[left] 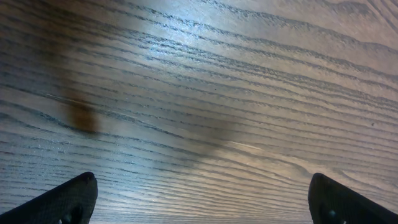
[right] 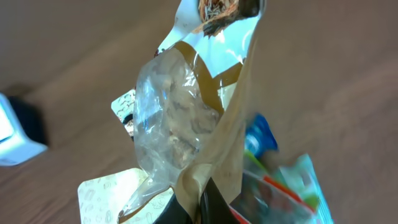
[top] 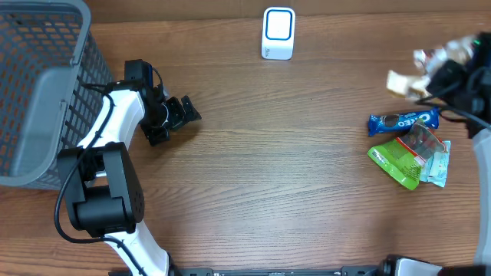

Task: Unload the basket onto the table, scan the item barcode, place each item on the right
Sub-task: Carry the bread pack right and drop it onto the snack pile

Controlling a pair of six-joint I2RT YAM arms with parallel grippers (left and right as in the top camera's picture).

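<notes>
My right gripper [right: 200,210] is shut on the lower edge of a snack bag [right: 186,118] with a clear window and tan paper, which stands up in front of the wrist camera. From overhead, that bag [top: 443,54] hangs at the far right, above the table. The white barcode scanner [top: 278,33] stands at the back centre and also shows at the left edge of the right wrist view as the scanner [right: 12,134]. My left gripper [top: 182,113] is open over bare wood near the basket, with nothing between its fingertips [left: 68,198].
A grey mesh basket [top: 38,100] fills the left side. Under the right arm lie a blue Oreo pack [top: 403,120], a green pouch [top: 393,162], a red-and-clear pack [top: 423,140] and a teal packet [top: 439,167].
</notes>
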